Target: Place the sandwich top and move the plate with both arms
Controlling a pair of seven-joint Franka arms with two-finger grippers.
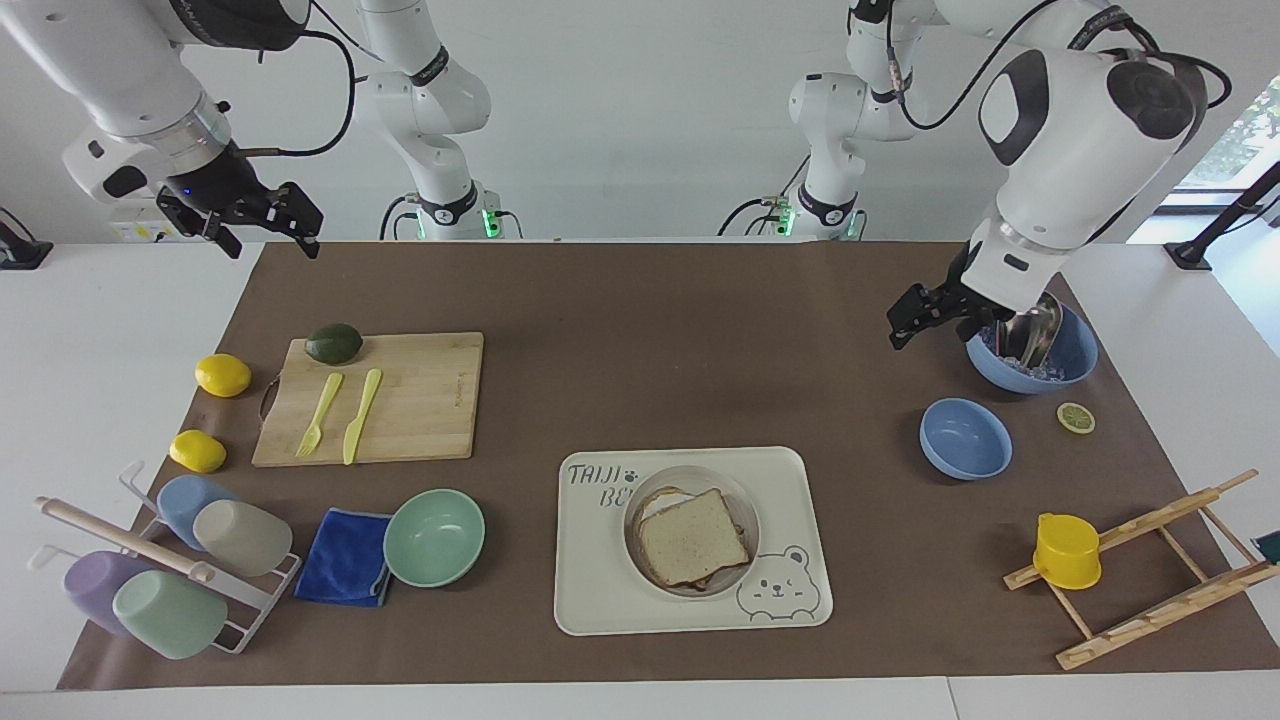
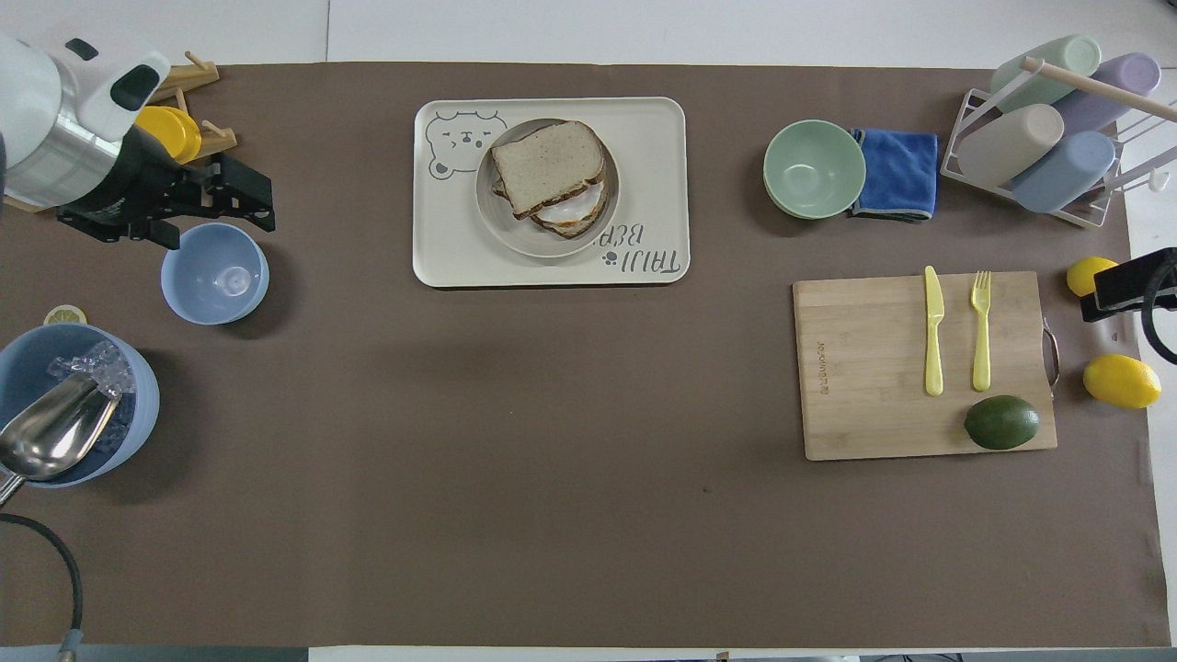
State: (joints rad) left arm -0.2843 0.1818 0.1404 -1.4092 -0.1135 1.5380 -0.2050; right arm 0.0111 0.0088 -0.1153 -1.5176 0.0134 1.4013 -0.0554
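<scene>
Facing view: sandwich top (image 1: 693, 536) lay flat on the stack inside the plate (image 1: 640, 560), egg white peeking out under it at the edge nearer the robots. Plate sat in the middle of the bear-printed tray (image 1: 600, 600). Left gripper (image 1: 925, 318) hung empty in the air, fingers apart, over the brown mat (image 1: 640, 360) just beside the big blue bowl with ice and a metal scoop (image 1: 1035, 345); well apart from the tray. Small blue bowl (image 1: 965, 438) was farther from the robots than the big one. Right gripper (image 1: 262, 225) was up over the mat's corner at the right arm's end, fingers apart, nothing in them; that arm was waiting. Cutting board (image 1: 375, 398) carried an avocado, yellow fork and knife.

Overhead view: sandwich top (image 2: 548, 167) sat slightly skewed on the lower slices, all inside the plate (image 2: 497, 216) on the tray (image 2: 441, 257). Left gripper (image 2: 241, 191) showed over the small blue bowl's (image 2: 214, 274) edge, jaws spread, empty. Right gripper (image 2: 1122, 287) only just entered at the frame's edge near the two lemons (image 2: 1120, 380); couldn't read its fingers from here. Mint bowl (image 2: 814, 169) touched the blue cloth (image 2: 894, 173) beside the cup rack (image 2: 1048, 119).
</scene>
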